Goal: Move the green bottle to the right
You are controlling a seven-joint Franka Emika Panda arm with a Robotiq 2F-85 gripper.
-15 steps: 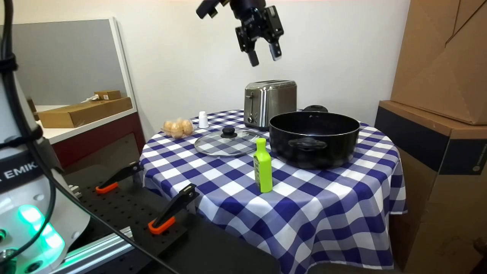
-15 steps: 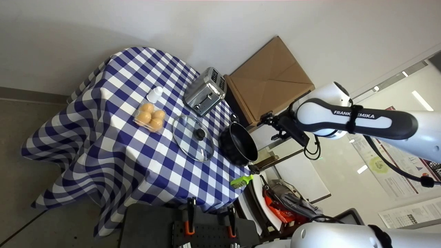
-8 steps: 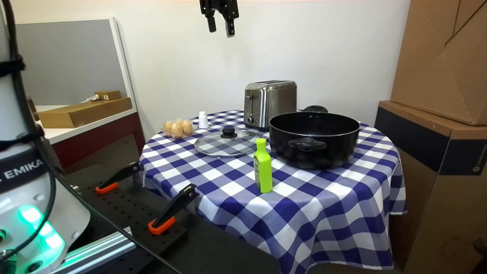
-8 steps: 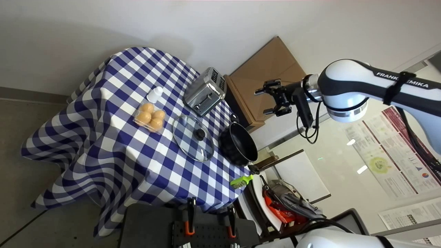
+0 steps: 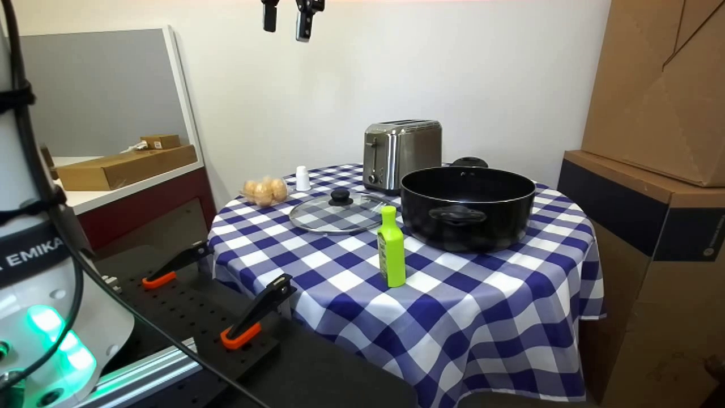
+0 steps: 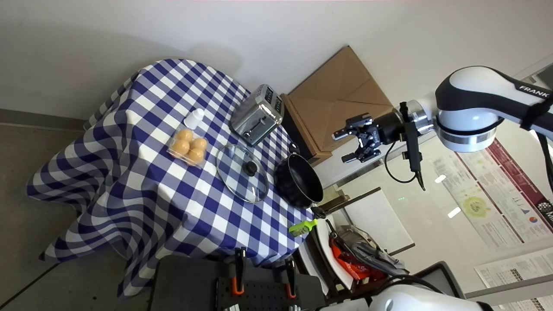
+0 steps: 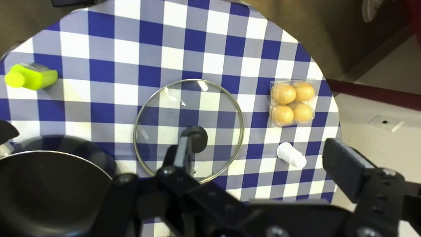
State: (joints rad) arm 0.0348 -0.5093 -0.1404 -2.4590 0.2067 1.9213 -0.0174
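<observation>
Green bottle: stands upright near the black pot. Hand: hangs higher than the pot, jaws apart.

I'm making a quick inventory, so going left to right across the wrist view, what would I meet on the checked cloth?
Green bottle, glass lid, egg pack. Left out for overlapping spans: black pot (with the bottle), white container (with the egg pack).

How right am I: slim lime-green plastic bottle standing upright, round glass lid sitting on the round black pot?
The lid's place is wrong: the wrist view shows the round glass lid lying on the blue-and-white checked tablecloth, beside the round black pot. The slim lime-green plastic bottle does stand upright.
</observation>
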